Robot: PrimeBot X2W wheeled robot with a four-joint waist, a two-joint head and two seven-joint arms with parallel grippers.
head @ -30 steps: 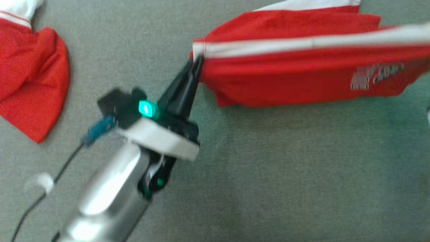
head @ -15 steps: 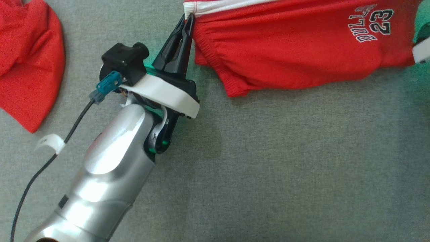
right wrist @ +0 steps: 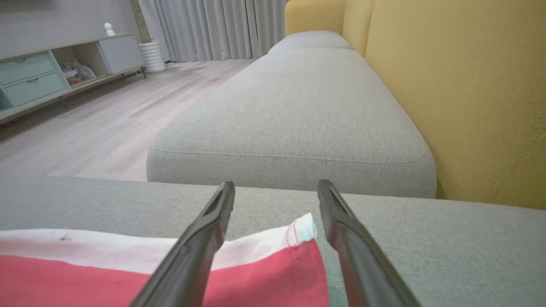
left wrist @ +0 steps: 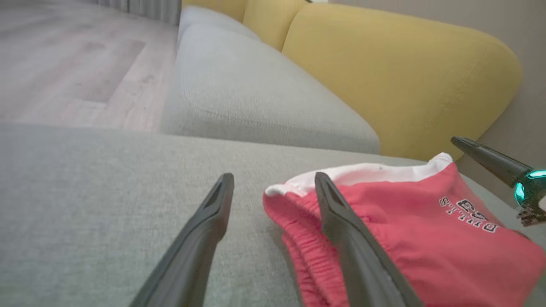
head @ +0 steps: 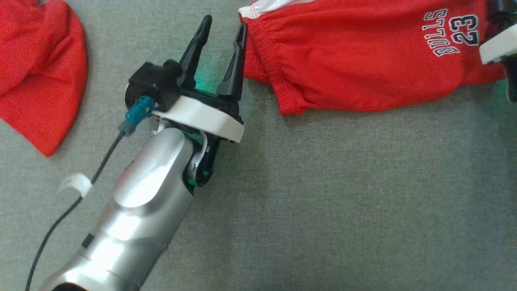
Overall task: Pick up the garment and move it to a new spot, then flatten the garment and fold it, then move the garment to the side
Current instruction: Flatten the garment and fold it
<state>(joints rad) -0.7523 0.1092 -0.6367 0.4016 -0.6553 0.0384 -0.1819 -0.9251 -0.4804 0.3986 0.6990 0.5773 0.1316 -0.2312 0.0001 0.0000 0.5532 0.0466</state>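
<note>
Along the seat cushion's (head: 323,202) edge that faces the neighbouring grey cushion (right wrist: 294,111), the red shorts (head: 355,68) lie flat on the fabric. They stretch sideways from the left gripper (head: 224,26) toward the right gripper (right wrist: 276,184). The print "BULLS 23" faces up near the end by the right gripper. A white band runs along the side of the shorts nearest the cushion edge.

Left gripper: jaws spread wide, holding nothing. The finger nearer the shorts stands against or just beside the gathered elastic end; contact cannot be confirmed. The other finger stands over bare cushion.

Right gripper: jaws spread wide, not clamped. In the right wrist view, the white-banded corner of the shorts lies between the two fingers and rests on the cushion. In the head view, part of this gripper's white collar and dark body shows at the right edge, beside the print.

A second red cloth (head: 36,72) lies well apart from the shorts, toward the cushion's opposite side. A yellow backrest (left wrist: 396,72) rises behind both cushions. Wooden floor (right wrist: 106,128) and a low cabinet (right wrist: 34,81) lie beyond the sofa.
</note>
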